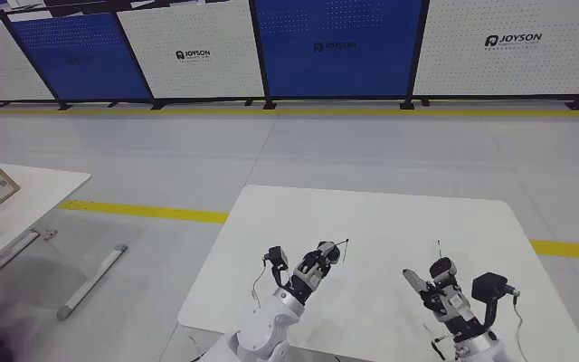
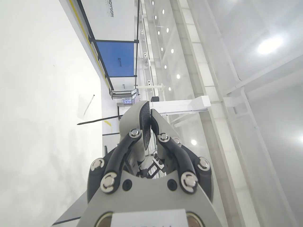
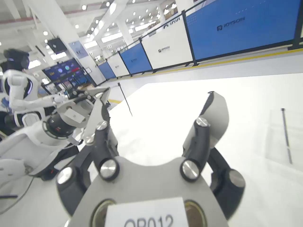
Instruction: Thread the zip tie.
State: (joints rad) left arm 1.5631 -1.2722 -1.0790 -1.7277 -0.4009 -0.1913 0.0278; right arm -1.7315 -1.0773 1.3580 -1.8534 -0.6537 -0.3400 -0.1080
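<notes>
Black zip tie (image 2: 99,120) projecting from the shut left jaws above the table (image 1: 380,217); right jaws wide open and empty; it appears light, thin and springy, best pinched close to its free end.

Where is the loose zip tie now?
In the top view the loose zip tie lies on the white table, on the robot's right, just beyond the open right gripper.
</notes>
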